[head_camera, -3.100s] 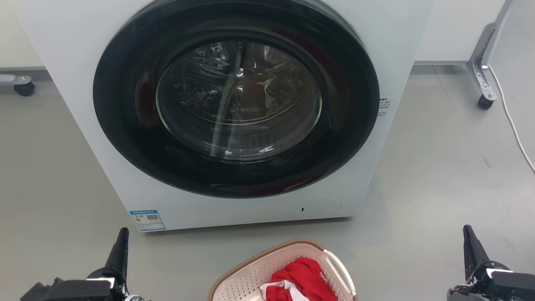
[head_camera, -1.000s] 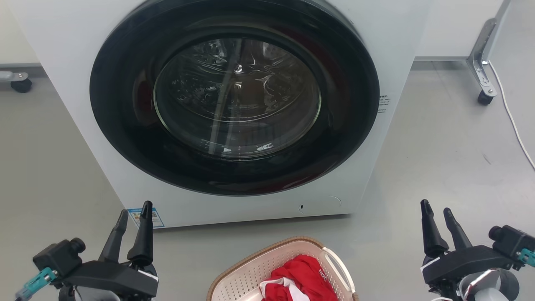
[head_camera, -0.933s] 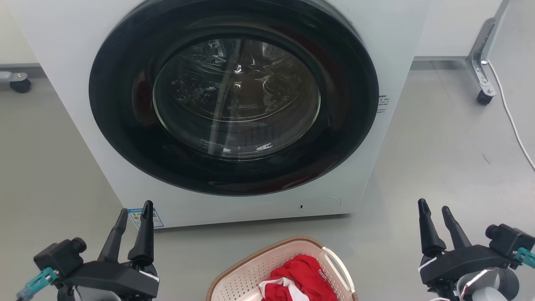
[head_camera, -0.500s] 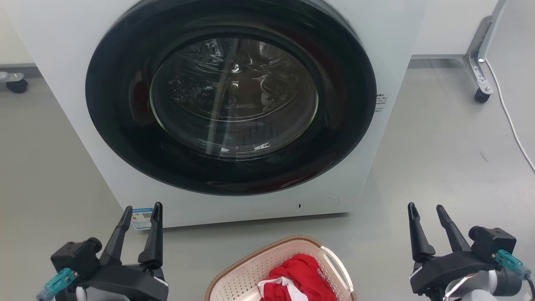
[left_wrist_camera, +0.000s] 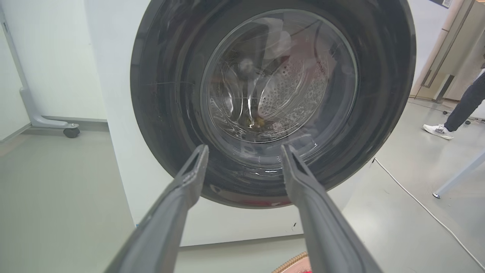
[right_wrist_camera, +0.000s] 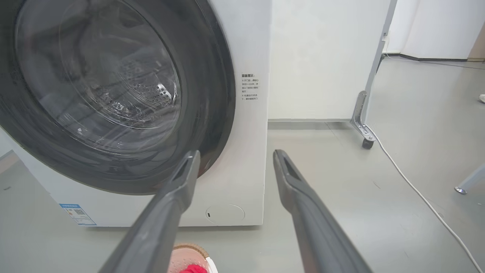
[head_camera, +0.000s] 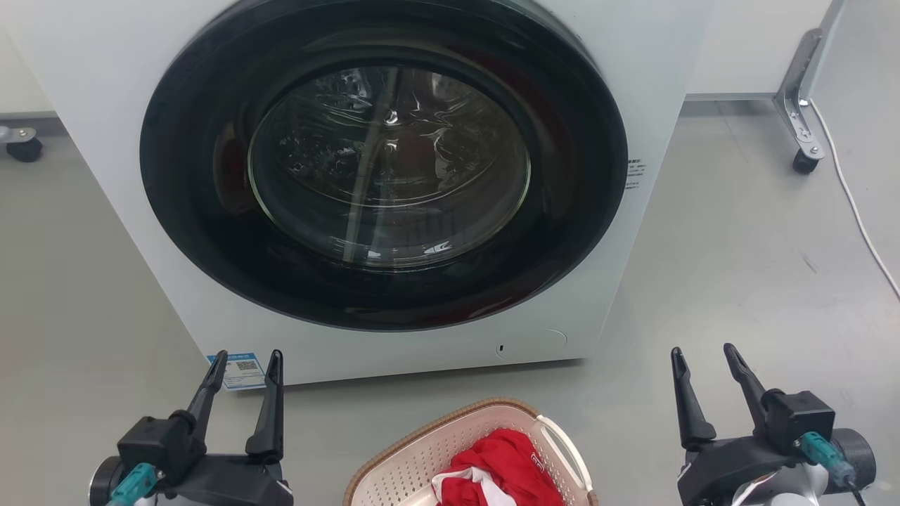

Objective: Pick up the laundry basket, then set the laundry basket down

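For the laundry basket (head_camera: 422, 460): rests on the floor (head_camera: 738, 281) just in front of the washing machine (head_camera: 668, 63), red garment (head_camera: 506, 464) inside, untouched. Long axis apparently across the machine's front, slightly slanted, white handle (head_camera: 562, 450) at its right end. Before the machine's lower left corner the left gripper (head_camera: 247, 357), off its right corner the right gripper (head_camera: 703, 350): both pairs of fingers spread wide, empty, pointing at the machine. Lies between them, farther from the machine than the fingertips; right fingers judged nearer the visible handle.
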